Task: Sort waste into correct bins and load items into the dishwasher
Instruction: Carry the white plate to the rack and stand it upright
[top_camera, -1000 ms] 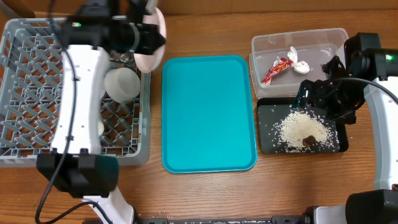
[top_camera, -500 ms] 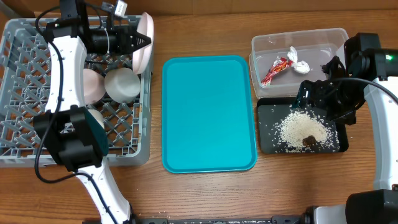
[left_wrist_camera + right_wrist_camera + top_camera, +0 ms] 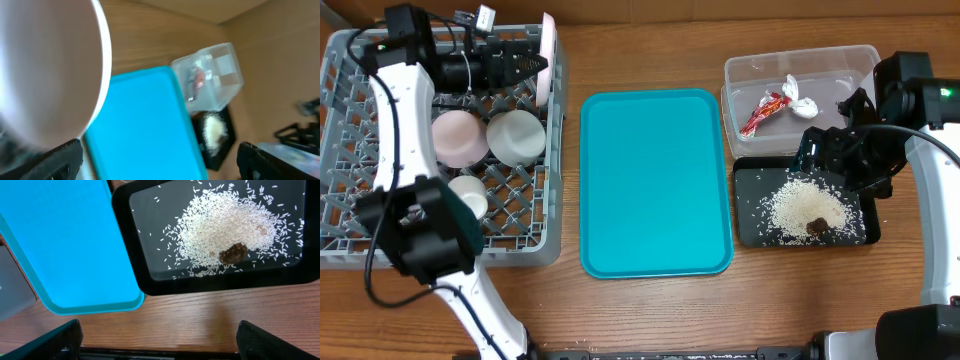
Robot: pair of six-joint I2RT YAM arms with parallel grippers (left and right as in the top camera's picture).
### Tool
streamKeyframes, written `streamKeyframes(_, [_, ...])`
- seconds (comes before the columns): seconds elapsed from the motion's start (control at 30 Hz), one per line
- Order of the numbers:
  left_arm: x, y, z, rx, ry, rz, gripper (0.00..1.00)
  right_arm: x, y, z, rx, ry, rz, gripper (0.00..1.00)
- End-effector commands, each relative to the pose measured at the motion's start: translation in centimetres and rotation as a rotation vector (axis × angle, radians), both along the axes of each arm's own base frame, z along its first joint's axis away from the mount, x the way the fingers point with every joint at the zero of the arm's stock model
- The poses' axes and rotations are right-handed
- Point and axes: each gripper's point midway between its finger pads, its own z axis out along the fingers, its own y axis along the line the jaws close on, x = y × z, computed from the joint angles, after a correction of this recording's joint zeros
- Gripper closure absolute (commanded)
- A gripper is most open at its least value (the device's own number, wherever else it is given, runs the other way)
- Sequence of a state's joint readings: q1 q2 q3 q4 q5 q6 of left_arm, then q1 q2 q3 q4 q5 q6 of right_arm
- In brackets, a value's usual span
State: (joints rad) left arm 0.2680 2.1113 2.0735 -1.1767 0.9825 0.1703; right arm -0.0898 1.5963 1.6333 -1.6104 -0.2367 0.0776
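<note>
The grey dish rack (image 3: 360,250) holds a pinkish-white small bowl (image 3: 458,138), a pale bowl (image 3: 516,135) and a small cup (image 3: 468,195). A large white plate (image 3: 548,55) stands on edge at the rack's back right corner; it fills the upper left of the left wrist view (image 3: 45,65). My left gripper (image 3: 528,63) (image 3: 160,165) hangs open just left of it, holding nothing. The clear tub (image 3: 800,55) contains the red-and-white wrapper (image 3: 765,110) and white scrap (image 3: 800,100). Rice (image 3: 800,205) (image 3: 225,225) and a brown lump (image 3: 817,227) (image 3: 233,253) lie in the black tray (image 3: 750,235). My right gripper (image 3: 817,152) (image 3: 160,347) is open above it.
A large teal tray (image 3: 655,180) (image 3: 60,245) lies flat between the rack and the two bins. Bare wooden table (image 3: 200,315) runs along the front of the black tray.
My left gripper has opened and let go of the plate, which now stands on edge in the rack. The left arm has drawn back to the left. The right arm has not moved.
</note>
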Motion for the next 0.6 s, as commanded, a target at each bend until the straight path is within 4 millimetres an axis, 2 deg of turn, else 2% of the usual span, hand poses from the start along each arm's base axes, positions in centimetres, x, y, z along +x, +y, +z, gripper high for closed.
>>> streamKeyframes(0.0, [-2.6, 1.9, 4.5, 0.274, -0.011, 0.164, 0.00, 0.6, 0.2, 0.5, 0.008, -0.040, 0.003, 0.00])
streamKeyframes(0.07, [-4.3, 3.2, 4.9, 0.390, 0.064, 0.279, 0.00, 1.5, 0.8, 0.7, 0.043, -0.078, 0.003, 0.00])
streamKeyframes(0.17, [-7.1, 5.1, 4.9, 0.513, 0.210, 0.475, 0.00, 3.8, 2.5, 1.7, 0.120, -0.189, 0.035, 0.00])
streamKeyframes(0.27, [-9.9, 5.2, 4.1, 0.621, 0.312, 0.502, 0.00, 6.9, 3.8, 2.7, 0.111, -0.334, 0.091, 0.00])
streamKeyframes(0.37, [-12.0, 4.3, 2.8, 0.709, 0.398, 0.446, 0.00, 9.1, 4.1, 2.9, 0.006, -0.423, 0.126, 0.00])
streamKeyframes(0.47, [-14.1, 3.1, 1.6, 0.764, 0.484, 0.379, 0.00, 9.3, 4.3, 1.5, -0.070, -0.391, 0.149, 0.00])
streamKeyframes(0.57, [-15.5, 2.1, 0.8, 0.773, 0.529, 0.319, 0.00, 7.8, 4.1, -0.5, -0.107, -0.275, 0.160, 0.00])
